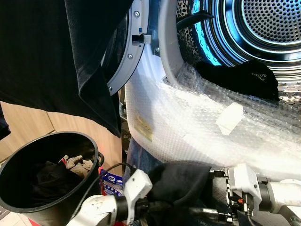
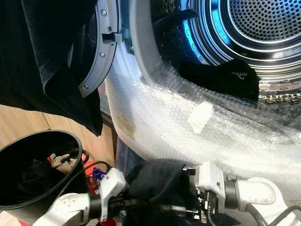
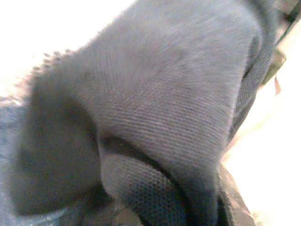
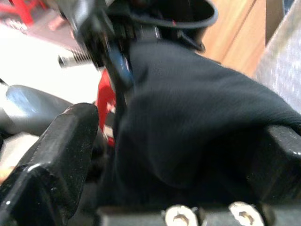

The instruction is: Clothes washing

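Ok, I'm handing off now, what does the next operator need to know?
Both arms are low in front of the washer, bunched on one black fabric garment.
Left gripper: buried in it, finger state unclear.
Right gripper: fingers open, cloth between them.
Done: another black garment with pale lettering lies in the perforated steel drum.
Left: load the held garment; more clothes wait in the round black bucket.

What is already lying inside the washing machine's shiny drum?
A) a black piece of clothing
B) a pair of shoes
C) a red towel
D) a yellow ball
A: a black garment with small pale lettering lies at the front of the drum, just behind the bubble-wrapped door rim.
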`<state>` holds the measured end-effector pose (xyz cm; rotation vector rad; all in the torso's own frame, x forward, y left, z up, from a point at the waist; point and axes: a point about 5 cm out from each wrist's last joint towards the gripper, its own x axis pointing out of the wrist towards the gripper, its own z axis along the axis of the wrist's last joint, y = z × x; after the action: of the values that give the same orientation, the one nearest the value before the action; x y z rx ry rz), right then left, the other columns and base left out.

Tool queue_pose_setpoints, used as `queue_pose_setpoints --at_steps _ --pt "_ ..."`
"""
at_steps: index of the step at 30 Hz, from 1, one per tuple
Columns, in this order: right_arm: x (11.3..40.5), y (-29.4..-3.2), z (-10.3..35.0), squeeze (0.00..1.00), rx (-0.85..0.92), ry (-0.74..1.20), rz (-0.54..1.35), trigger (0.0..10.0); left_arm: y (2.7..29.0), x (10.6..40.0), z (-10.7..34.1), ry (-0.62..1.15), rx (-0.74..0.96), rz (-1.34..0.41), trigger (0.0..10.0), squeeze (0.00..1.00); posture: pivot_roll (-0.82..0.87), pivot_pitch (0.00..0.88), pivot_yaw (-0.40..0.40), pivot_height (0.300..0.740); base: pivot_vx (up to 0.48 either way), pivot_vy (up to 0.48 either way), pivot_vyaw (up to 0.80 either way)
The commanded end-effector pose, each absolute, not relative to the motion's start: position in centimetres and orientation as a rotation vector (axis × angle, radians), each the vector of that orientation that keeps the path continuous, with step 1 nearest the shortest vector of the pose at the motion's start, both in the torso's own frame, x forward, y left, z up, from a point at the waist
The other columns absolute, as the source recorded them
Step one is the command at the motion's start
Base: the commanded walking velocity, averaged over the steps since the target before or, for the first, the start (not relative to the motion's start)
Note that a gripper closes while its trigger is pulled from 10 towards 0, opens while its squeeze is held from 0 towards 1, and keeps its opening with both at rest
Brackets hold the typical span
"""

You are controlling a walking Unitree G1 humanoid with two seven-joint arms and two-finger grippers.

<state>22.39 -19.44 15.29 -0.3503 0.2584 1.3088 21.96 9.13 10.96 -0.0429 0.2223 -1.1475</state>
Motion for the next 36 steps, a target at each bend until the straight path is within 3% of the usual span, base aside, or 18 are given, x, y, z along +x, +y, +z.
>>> queue_pose_setpoints --at_steps 1,4,5,6,12,14,19,27,31,35,36 --pt "22.0 -20.5 14.2 1.0 -0.413 0.341 1.295 10.0 9.5 21.7 13.0 0.153 -0.072 -1.14 0.0 0.0 0.03 0.003 -0.072 0.74 0.0 0.0 0.0" --pt "21.7 -21.0 13.3 1.0 -0.48 0.394 1.292 10.0 9.8 21.3 13.6 0.146 -0.087 -1.131 0.0 0.0 0.03 0.003 -0.072 0.74 0.0 0.0 0.0" --pt "21.4 -21.7 12.4 0.21 -0.544 0.459 1.29 10.0 10.0 21.1 14.1 0.137 -0.104 -1.126 0.0 0.0 0.03 0.003 -0.073 0.74 0.0 0.0 0.0" --pt "21.0 -22.6 11.2 0.0 -0.63 0.547 1.279 10.0 10.2 20.9 14.6 0.129 -0.116 -1.121 0.0 0.0 0.03 0.004 -0.075 0.74 0.0 0.0 0.0" --pt "20.9 -24.9 8.3 0.0 -0.838 0.715 1.208 10.0 11.6 21.3 16.2 0.072 -0.16 -1.043 0.0 0.0 0.03 0.005 -0.074 0.74 0.0 0.0 0.0" --pt "21.1 -25.4 6.8 0.0 -0.895 0.751 1.172 10.0 12.7 22.1 19.0 -0.083 -0.3 -0.989 0.0 0.0 0.03 0.005 -0.075 0.74 0.0 0.0 0.0" --pt "21.5 -25.2 5.8 0.0 -0.912 0.74 1.157 10.0 13.1 22.1 20.9 -0.164 -0.367 -1.01 0.0 0.0 0.04 0.002 -0.074 0.74 0.0 0.0 0.0" --pt "22.5 -27.0 5.5 0.0 -1.036 0.747 1.047 10.0 12.6 21.6 18.9 0.007 -0.262 -1.068 0.0 0.0 0.04 0.0 -0.072 0.74 0.0 0.0 0.0" --pt "21.7 -27.6 7.6 0.0 -0.879 0.744 1.117 10.0 12.7 21.1 16.9 0.155 -0.193 -1.084 0.0 0.0 0.03 0.0 -0.064 0.74 0.0 0.0 0.0" --pt "20.9 -28.0 8.8 0.0 -0.838 0.748 1.199 10.0 13.0 21.1 15.3 0.231 -0.147 -1.066 0.0 0.0 0.03 0.0 -0.063 0.74 0.0 0.0 0.0" --pt "21.4 -28.4 10.6 0.0 -0.805 0.677 1.176 10.0 12.9 20.8 14.3 0.278 -0.167 -1.079 0.0 0.0 0.02 0.0 -0.058 0.74 0.0 0.0 0.0"
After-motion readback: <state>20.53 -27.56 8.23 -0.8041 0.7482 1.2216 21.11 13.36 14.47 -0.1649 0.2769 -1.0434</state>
